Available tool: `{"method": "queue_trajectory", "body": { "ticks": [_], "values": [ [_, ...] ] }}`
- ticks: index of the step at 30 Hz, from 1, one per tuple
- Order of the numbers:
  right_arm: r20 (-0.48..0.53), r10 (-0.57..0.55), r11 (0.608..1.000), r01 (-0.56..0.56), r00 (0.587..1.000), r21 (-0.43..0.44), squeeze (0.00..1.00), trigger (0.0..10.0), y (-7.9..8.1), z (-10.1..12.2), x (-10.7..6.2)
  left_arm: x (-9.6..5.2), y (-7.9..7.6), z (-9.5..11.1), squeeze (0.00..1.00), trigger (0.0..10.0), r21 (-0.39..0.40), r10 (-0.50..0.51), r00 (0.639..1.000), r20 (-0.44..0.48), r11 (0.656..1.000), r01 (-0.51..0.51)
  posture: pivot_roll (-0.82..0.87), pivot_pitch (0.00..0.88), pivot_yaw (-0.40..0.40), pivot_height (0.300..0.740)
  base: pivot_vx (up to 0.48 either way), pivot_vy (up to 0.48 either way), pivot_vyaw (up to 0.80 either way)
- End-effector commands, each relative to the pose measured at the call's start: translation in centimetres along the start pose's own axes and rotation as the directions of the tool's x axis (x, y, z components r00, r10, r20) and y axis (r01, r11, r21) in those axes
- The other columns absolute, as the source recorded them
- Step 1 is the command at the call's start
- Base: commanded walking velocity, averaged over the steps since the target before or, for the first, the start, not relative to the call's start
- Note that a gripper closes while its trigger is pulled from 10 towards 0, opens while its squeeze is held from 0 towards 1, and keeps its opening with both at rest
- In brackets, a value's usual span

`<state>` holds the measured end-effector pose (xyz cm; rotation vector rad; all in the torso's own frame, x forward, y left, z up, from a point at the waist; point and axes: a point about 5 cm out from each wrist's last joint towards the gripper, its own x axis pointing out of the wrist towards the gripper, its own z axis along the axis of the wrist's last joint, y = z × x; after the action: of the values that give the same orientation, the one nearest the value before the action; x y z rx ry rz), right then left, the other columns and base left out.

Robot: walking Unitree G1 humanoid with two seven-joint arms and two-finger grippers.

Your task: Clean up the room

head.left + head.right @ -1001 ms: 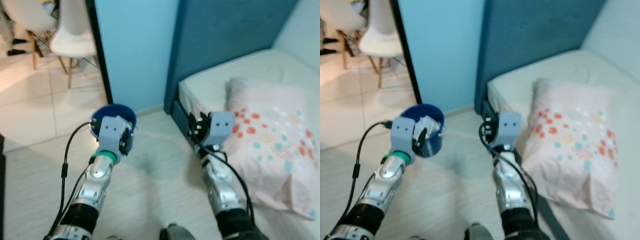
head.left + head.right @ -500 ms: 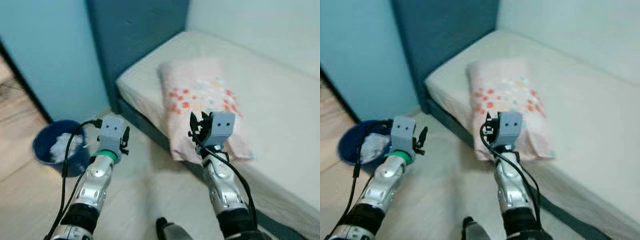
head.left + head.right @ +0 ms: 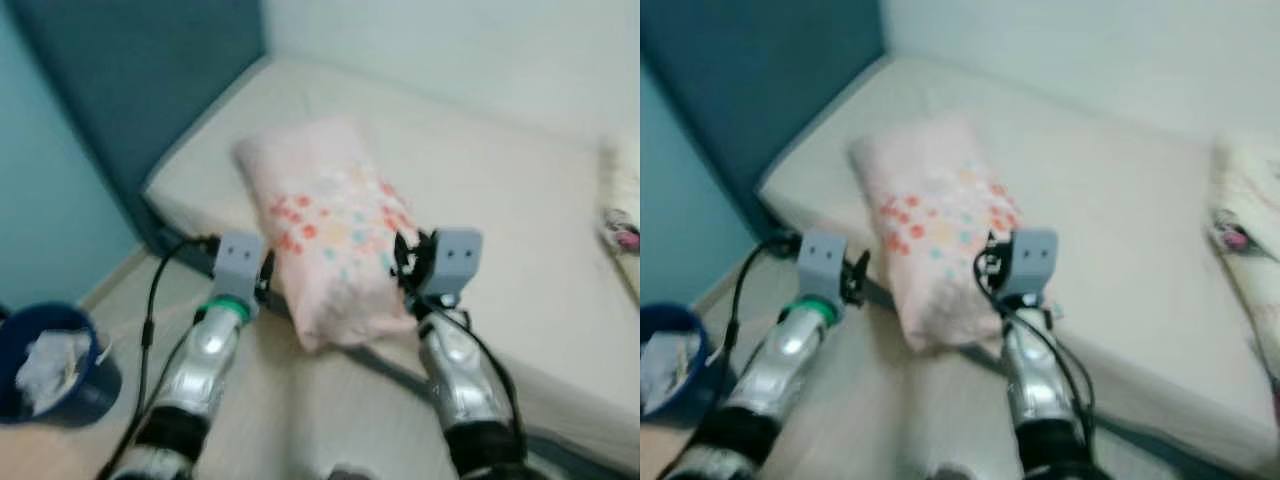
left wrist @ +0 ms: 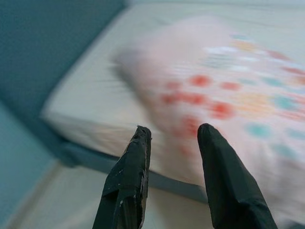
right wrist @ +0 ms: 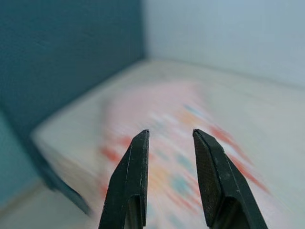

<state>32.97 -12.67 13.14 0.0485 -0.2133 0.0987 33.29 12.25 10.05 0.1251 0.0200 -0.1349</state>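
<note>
Camera swung round since half a second back, so the pillow (image 3: 325, 235) now sits dead centre instead of up at 1 o'clock, and the bin (image 3: 50, 362) has slid off to 8 o'clock. That pillow, pale pink with red and teal dots, lies on the bed (image 3: 520, 190), one end hanging over the mattress edge. Left gripper (image 4: 174, 138) floats at its 9 o'clock, fingers apart, nothing held. Right gripper (image 5: 169, 136) hovers at its 4 o'clock, also spread and empty. Some bedding (image 3: 1250, 215) is bunched at 3 o'clock. Everything's pretty blurry.
</note>
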Motion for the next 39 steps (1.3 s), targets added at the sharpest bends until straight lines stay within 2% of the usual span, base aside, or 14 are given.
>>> {"method": "queue_trajectory", "body": {
  "ticks": [1,32,39],
  "values": [
    [-0.016,0.03,1.0,-0.03,0.999,0.004,0.0,10.0,0.8,-0.4,-0.2,-0.5,0.8,-1.0,0.0,10.0,0.008,0.025,0.999,-0.038,1.0,-0.025,-0.08,0.038,0.071,0.711,0.48,0.0,0.0],
    [-0.02,0.131,0.991,-0.131,0.991,0.019,0.0,10.0,1.9,-0.5,-0.4,-0.3,1.0,-0.9,0.0,10.0,0.02,0.052,0.998,-0.031,0.998,-0.051,-0.08,0.042,0.073,0.711,0.48,0.0,0.0],
    [-0.025,0.19,0.981,-0.188,0.982,0.053,0.0,10.0,2.5,-0.6,-0.5,-0.3,1.0,-0.9,0.0,10.0,0.017,0.058,0.998,-0.036,0.998,-0.058,-0.08,0.043,0.075,0.711,0.16,0.0,0.0]
  ]
}}
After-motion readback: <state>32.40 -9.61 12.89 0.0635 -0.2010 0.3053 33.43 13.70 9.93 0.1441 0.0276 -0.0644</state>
